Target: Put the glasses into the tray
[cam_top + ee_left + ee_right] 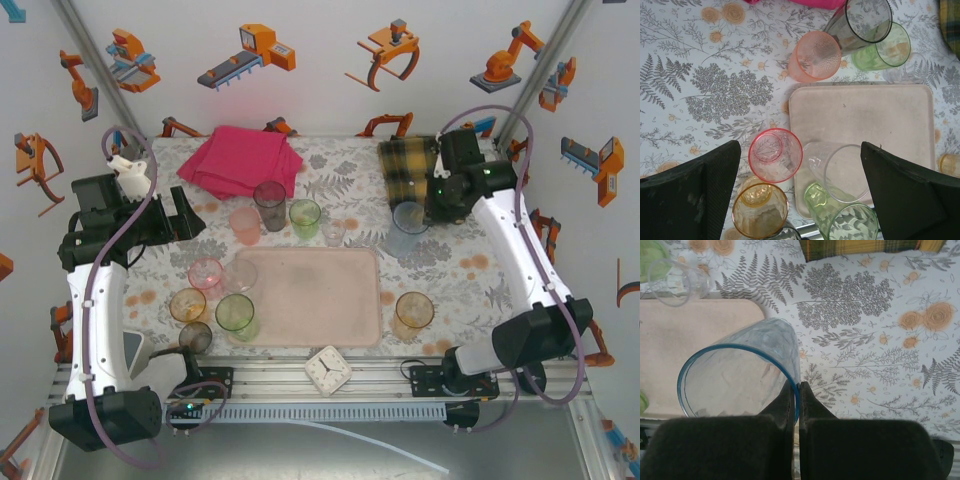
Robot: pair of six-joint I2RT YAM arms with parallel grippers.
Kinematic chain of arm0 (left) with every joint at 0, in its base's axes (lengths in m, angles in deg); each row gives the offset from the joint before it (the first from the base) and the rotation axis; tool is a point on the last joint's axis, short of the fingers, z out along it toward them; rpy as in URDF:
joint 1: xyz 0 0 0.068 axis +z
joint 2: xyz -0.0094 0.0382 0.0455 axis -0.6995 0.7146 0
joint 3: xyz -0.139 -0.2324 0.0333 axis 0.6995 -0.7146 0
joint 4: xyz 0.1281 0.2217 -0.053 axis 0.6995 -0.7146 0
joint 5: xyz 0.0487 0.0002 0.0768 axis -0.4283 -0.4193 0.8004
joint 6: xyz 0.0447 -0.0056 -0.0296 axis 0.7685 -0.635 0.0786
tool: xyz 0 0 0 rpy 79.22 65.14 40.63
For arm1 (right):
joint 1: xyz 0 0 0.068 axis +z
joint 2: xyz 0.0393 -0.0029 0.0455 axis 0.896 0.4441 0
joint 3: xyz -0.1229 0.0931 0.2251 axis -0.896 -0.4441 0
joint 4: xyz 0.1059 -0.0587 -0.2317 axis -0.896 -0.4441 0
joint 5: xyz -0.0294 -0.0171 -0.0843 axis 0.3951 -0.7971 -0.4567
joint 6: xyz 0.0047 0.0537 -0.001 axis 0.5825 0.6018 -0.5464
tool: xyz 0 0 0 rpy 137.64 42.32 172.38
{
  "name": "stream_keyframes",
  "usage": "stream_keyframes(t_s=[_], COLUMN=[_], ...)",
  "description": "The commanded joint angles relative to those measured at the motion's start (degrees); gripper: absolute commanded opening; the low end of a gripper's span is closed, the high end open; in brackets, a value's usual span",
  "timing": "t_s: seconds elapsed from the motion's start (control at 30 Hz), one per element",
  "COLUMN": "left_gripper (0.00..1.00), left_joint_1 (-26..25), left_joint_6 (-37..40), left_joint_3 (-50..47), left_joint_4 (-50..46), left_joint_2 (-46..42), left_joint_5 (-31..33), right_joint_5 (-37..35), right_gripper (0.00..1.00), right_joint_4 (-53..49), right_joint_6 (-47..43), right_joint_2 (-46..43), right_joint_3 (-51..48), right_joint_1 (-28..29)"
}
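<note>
The pale-pink tray (320, 300) lies mid-table. My right gripper (425, 205) is shut on the rim of a blue glass (408, 217), beyond the tray's far right corner. In the right wrist view its fingertips (799, 390) pinch the blue rim of that glass (740, 380), one inside and one outside. My left gripper (185, 215) stands open at the far left with nothing in it. Between its fingers (905, 195) the left wrist view looks down on a pink glass (775, 155), a clear glass (840, 172) at the tray's (865, 120) left edge, an amber glass (760, 210) and a green glass (847, 220).
Behind the tray stand a grey glass (270, 205), a peach one (244, 225), a green one (305, 217) and a small clear one (333, 232). An amber glass (413, 312) stands right of the tray. A pink cloth (240, 160), a plaid cloth (405, 160) and a white clock (327, 370) are also here.
</note>
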Motion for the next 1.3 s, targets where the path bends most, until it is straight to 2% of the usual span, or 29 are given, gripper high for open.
stream_keyframes(t_s=[0.0, 0.67, 0.93, 1.27], left_gripper=[0.97, 0.97, 0.97, 0.97], left_joint_1=[-0.4, -0.2, -0.2, -0.1], left_joint_6=[1.2, 0.8, 0.8, 0.6], left_joint_3=[1.3, 1.7, 1.9, 1.2], left_joint_4=[-0.9, -1.0, -1.1, -1.0], left_joint_2=[-0.2, -0.1, -0.5, -1.0], left_joint_5=[-0.1, -0.4, -0.3, -0.7], right_joint_5=[-1.8, -6.5, -5.8, -5.7], right_gripper=[0.0, 0.0, 0.0, 0.0], right_joint_4=[-0.9, -3.3, -3.9, -4.3], right_joint_6=[0.2, 2.1, 1.7, 1.7], right_joint_2=[1.1, 16.6, 22.5, 27.0], right_joint_3=[4.3, 26.8, 34.5, 38.9], right_joint_1=[2.8, 23.3, 28.6, 33.1])
